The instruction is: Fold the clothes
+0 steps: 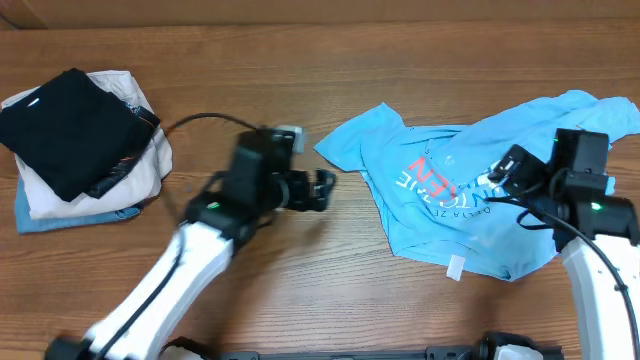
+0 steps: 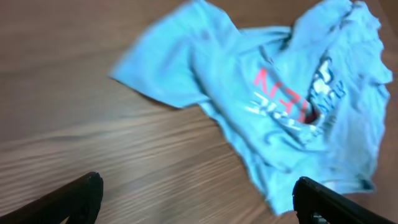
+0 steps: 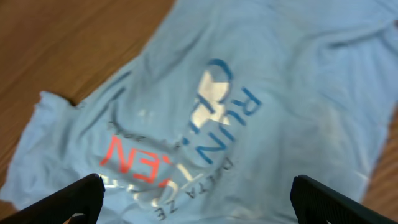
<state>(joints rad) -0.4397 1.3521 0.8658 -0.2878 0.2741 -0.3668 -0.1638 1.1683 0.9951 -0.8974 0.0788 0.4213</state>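
The clothes (image 1: 470, 170) are a sky-blue T-shirt lying crumpled on the right half of the wooden table, red and blue lettering showing. In the left wrist view the T-shirt (image 2: 280, 93) lies ahead and to the right. In the right wrist view the T-shirt (image 3: 249, 106) fills the frame. My left gripper (image 1: 322, 189) hovers open just left of the shirt's sleeve, with nothing between its fingers (image 2: 81, 196). My right gripper (image 1: 505, 172) stands open above the shirt's printed chest, its fingers (image 3: 323, 199) spread wide and empty.
A stack of folded garments sits at the far left: a black one (image 1: 70, 125) on top of a cream one (image 1: 130, 175), with a blue layer (image 1: 50, 218) underneath. Much of the T-shirt lies between the arms.
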